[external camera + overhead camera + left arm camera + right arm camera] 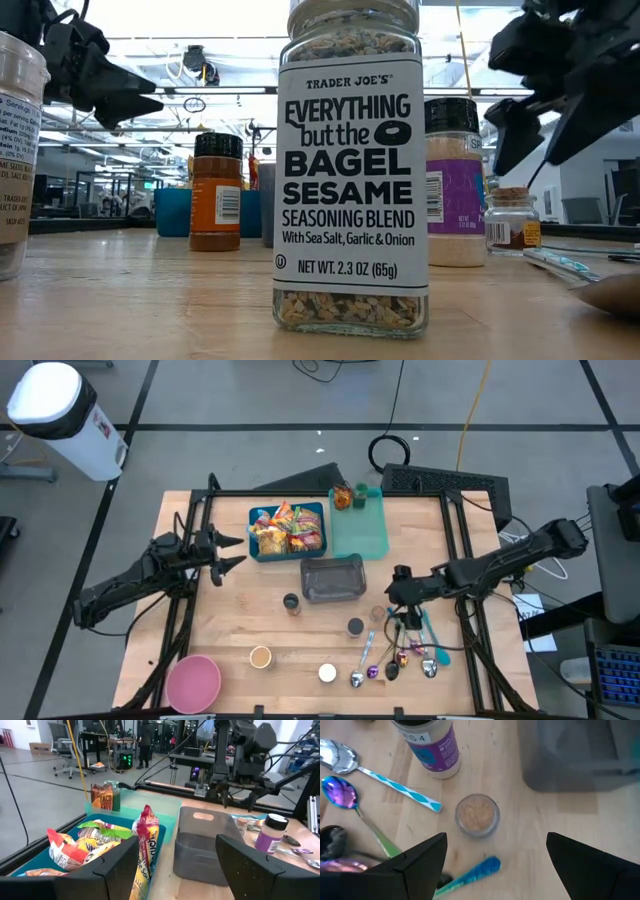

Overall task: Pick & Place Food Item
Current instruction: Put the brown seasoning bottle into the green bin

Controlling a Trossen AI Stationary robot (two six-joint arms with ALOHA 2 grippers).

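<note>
Right tool (492, 862) (open) hovers above jar (477, 815).

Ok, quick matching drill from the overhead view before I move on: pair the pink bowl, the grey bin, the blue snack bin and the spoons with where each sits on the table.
Things:
1. pink bowl
2. grey bin
3. blue snack bin
4. spoons

Places:
A. table middle, just in front of the teal tray
B. front left corner
C. front right, below the right pincer
D. back of the table, left of the teal tray, near the left pincer

Pairs: 1-B, 2-A, 3-D, 4-C
</note>
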